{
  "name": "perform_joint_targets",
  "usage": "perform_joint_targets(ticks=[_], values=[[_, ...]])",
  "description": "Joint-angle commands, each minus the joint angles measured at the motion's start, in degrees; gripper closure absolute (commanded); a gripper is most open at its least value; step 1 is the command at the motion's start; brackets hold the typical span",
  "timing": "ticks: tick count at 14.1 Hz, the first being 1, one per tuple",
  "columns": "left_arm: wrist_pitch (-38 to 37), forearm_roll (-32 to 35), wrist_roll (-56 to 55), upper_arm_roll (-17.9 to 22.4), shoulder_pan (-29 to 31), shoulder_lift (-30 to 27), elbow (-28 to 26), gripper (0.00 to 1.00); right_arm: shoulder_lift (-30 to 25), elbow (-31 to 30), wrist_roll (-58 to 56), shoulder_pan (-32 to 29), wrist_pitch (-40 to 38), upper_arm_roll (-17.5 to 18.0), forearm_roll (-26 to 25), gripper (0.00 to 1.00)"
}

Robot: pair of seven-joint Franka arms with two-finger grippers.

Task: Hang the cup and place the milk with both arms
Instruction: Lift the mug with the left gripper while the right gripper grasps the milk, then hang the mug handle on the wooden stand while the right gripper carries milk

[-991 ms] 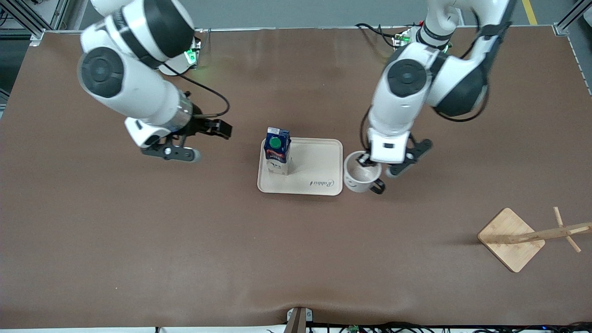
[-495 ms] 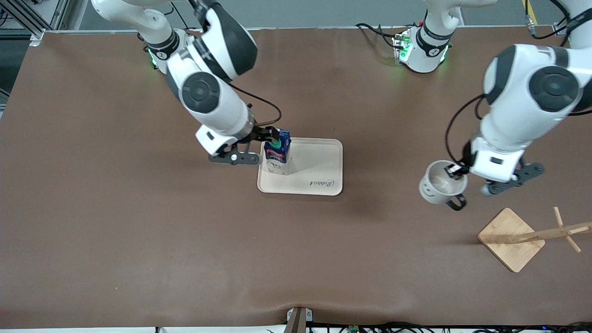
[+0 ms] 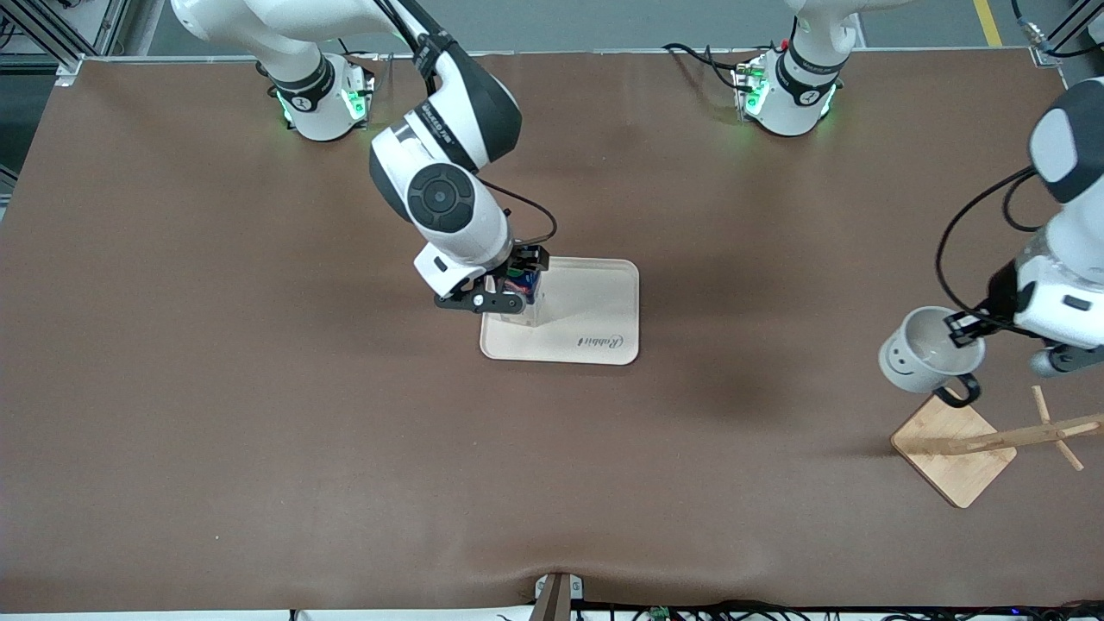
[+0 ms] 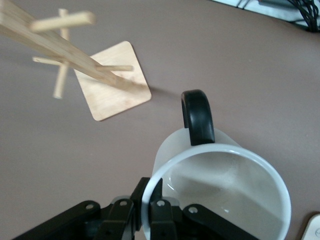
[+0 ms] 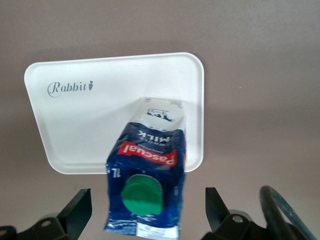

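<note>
The milk (image 5: pixel 145 185), a dark blue carton with a green cap, stands upright on the cream tray (image 5: pixel 75 120) at the corner toward the right arm's end. My right gripper (image 3: pixel 509 289) is open around the carton's top, and its fingers (image 5: pixel 80 207) stand apart from both sides. It hides most of the carton in the front view (image 3: pixel 530 283). My left gripper (image 3: pixel 970 328) is shut on the rim of the white cup (image 3: pixel 925 349) and holds it in the air over the table beside the wooden rack (image 3: pixel 953 446). The cup's black handle (image 4: pixel 197 117) points toward the rack (image 4: pixel 112 80).
The tray (image 3: pixel 595 302) lies mid-table with its printed logo toward the front camera. The rack's pole leans out toward the left arm's end of the table, with short pegs near its tip (image 3: pixel 1056 427). Brown table surface surrounds both.
My right gripper moved from beside the carton to around its top. My left arm carried the cup through the air toward the rack.
</note>
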Motion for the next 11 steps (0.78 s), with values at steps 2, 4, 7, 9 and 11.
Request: perform_joint_targets(ticks=[2,4,7,9,11], values=[[-0.69,-4.35,4.48,-0.56,4.11,0.26,3.58,1.0,1.06,0.33,1.87,1.72,0.2,-0.63,0.76,0.0],[-0.6,-5.32,5.64,-0.47,4.46,1.49,5.61,1.0,1.41,0.16,1.87,1.99,0.11,-0.63,0.23,0.0],[0.02,-7.77,9.49,-0.38,7.18,3.07,5.79,1.0,2.9,-0.2,1.87,3.04,0.72,-0.63,0.14,0.0],[0.37,-9.1,11.79,-0.38,8.41,4.47,7.18,1.0,3.69,-0.2,1.87,3.31,1.95,-0.72,0.05,0.0],[0.54,-9.37,12.58,-0.38,9.03,5.62,8.25,1.0,3.61,0.15,1.87,2.43,1.43,-0.63,0.4,0.83]])
